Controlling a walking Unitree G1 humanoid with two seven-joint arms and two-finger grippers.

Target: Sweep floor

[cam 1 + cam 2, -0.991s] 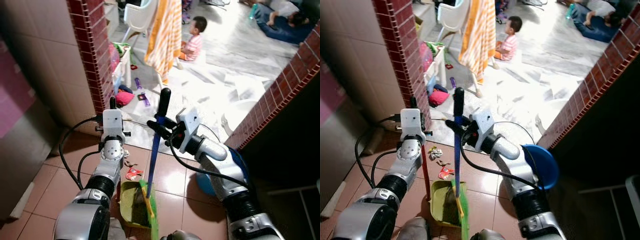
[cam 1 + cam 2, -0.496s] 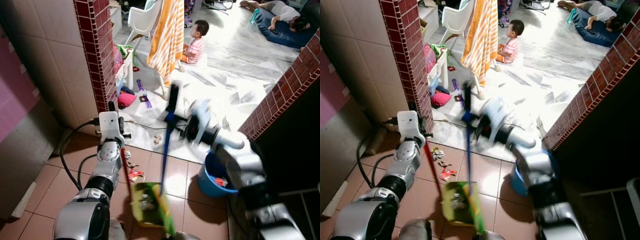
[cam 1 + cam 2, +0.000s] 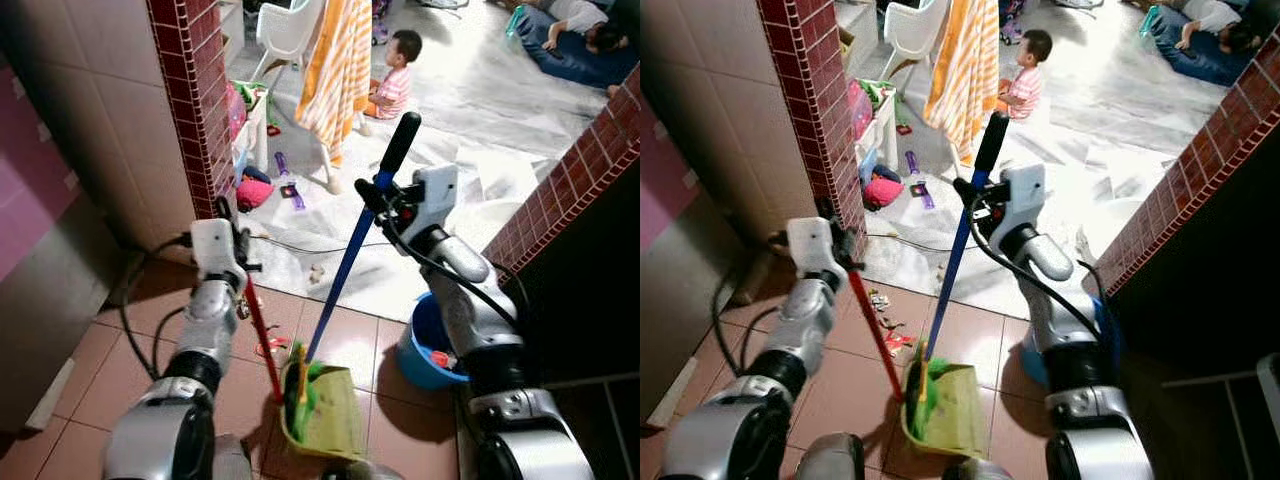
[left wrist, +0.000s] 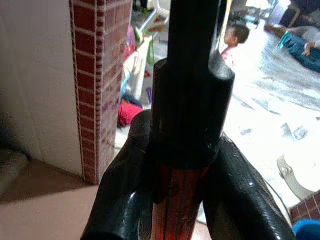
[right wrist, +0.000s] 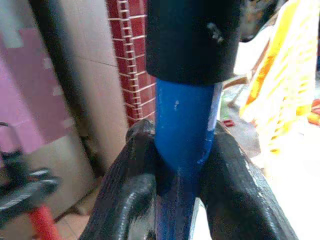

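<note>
A red brick pillar [image 3: 190, 90] stands at the far left, and beyond it a bright white floor [image 3: 470, 130] runs off into a room where a child [image 3: 392, 75] sits by an orange striped cloth [image 3: 340, 60]. Nearer, the brown tiled floor [image 3: 110, 360] fills the left and middle, with a dark brick wall [image 3: 580, 180] closing the right side.

A blue bucket [image 3: 420, 345] sits on the tiles at the right, near the robot's right arm. The green dustpan [image 3: 325, 410] rests on the tiles near the middle, close to the robot, and some rubbish seems to lie in it already.

The broom's blue handle [image 3: 345, 270] slants from far right down to the dustpan, where its green bristles [image 3: 300, 385] meet the pan's left edge. The right gripper [image 5: 175, 165] is clamped on this handle just below its black grip. The dustpan's red handle [image 3: 262, 335] rises to the left, and the left gripper [image 4: 175, 180] is closed tight around it.

A few scraps [image 3: 268, 348] lie on the tiles just left of the pan, with more bits [image 3: 318, 270] farther off on the white floor. The sweeping looks partly done: some is collected, these scraps remain, and the pan is not yet emptied.
</note>
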